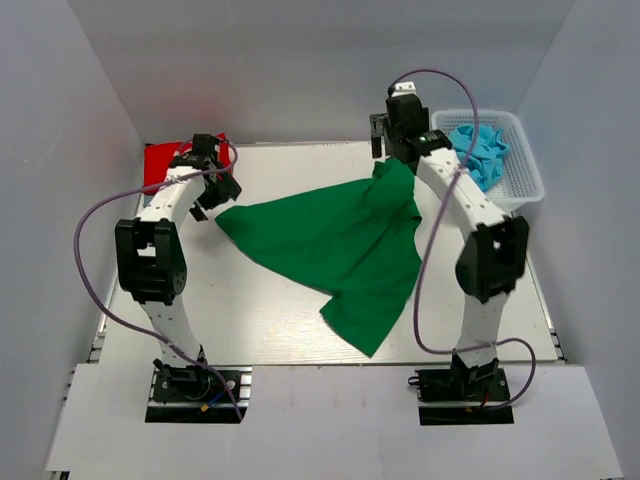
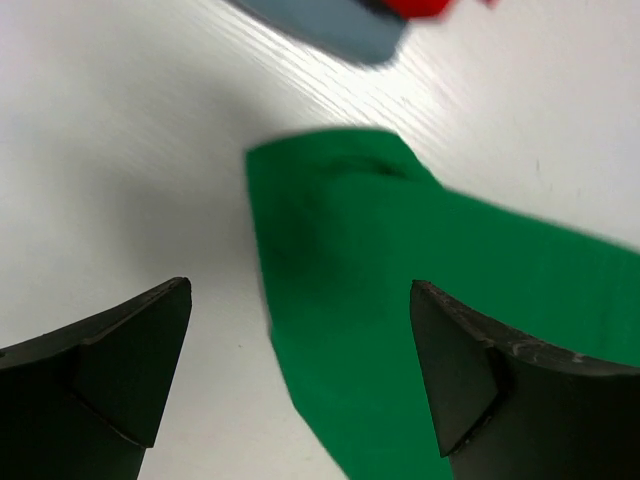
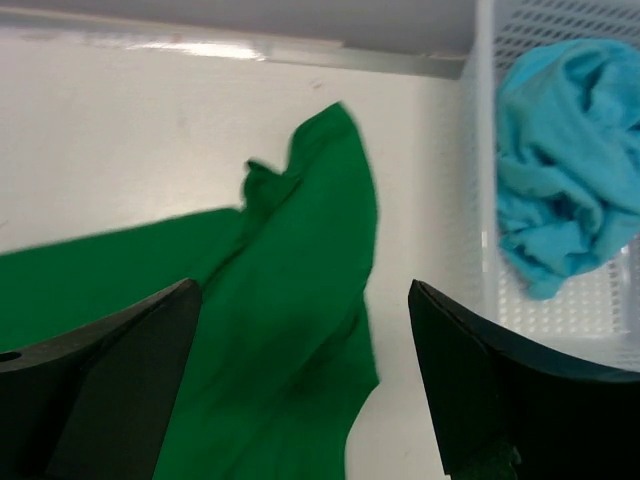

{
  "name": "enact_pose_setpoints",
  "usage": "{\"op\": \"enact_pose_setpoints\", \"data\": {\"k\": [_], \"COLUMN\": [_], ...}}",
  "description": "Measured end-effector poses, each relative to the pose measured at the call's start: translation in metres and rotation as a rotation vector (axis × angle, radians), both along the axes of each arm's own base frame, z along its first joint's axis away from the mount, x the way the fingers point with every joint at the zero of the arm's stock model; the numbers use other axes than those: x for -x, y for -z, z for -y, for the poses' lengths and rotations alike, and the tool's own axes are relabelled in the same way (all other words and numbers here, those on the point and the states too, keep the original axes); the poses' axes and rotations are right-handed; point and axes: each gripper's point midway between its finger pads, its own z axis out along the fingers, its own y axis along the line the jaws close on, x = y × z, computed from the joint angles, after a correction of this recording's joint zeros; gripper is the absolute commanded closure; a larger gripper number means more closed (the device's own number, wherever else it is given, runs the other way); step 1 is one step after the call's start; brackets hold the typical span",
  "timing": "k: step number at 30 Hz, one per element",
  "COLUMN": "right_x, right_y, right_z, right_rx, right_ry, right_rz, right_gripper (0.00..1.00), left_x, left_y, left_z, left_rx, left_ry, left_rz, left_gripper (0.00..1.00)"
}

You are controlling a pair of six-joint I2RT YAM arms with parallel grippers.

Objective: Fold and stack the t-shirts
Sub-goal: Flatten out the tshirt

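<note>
Black fingers fill the bottom of both wrist views: left gripper (image 2: 300,300) and right gripper (image 3: 303,300) have jaws wide apart, holding nothing. Green t-shirt (image 1: 330,240) lies unfolded and wrinkled mid-table (image 1: 250,320), with one corner under each gripper and a third pointing at the near edge. Bare tabletop at near left and along the far side. Red t-shirt (image 1: 158,165) at the far-left corner. Turquoise t-shirt (image 1: 480,150) bunched in the white mesh basket (image 1: 530,180), far right.

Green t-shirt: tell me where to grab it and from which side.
I'd take the green t-shirt by its two far corners, from above: left tool on the flat left corner, right tool on the bunched right one. Both jut out of the cloth, near the open tools.
</note>
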Motion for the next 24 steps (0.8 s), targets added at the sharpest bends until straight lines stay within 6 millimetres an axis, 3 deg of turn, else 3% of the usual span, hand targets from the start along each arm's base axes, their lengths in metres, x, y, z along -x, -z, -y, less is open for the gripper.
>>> {"op": "enact_pose_setpoints", "data": {"k": [4, 7, 11, 15, 16, 19, 22, 24], "right_x": [0.064, 0.120, 0.198, 0.273, 0.286, 0.312, 0.310, 0.303], "right_y": [-0.014, 0.003, 0.074, 0.159, 0.172, 0.196, 0.201, 0.206], "right_z": [-0.023, -0.043, -0.063, -0.048, -0.042, -0.032, -0.036, -0.037], "right_rx": [-0.174, -0.287, -0.363, -0.359, -0.355, -0.363, -0.387, -0.387], "right_ry": [-0.109, -0.194, -0.263, -0.211, -0.193, -0.155, -0.158, -0.149], "right_rz": [-0.047, -0.134, -0.359, -0.625, -0.667, -0.748, -0.743, -0.738], "right_gripper": [0.10, 0.10, 0.10, 0.10, 0.10, 0.10, 0.10, 0.10], "left_x": [-0.002, -0.013, -0.017, 0.001, 0.000, 0.001, 0.010, 0.027], "left_y": [0.010, 0.014, 0.041, 0.083, 0.081, 0.082, 0.081, 0.081], "left_z": [0.029, 0.048, 0.062, 0.062, 0.064, 0.066, 0.066, 0.067], "left_rx": [0.074, 0.119, 0.153, 0.169, 0.177, 0.186, 0.191, 0.199], "left_ry": [0.151, 0.231, 0.283, 0.290, 0.294, 0.294, 0.287, 0.278], "left_rz": [0.002, 0.032, 0.006, -0.074, -0.063, -0.040, -0.015, -0.022], "left_gripper": [0.00, 0.00, 0.00, 0.00, 0.00, 0.00, 0.00, 0.00]}}
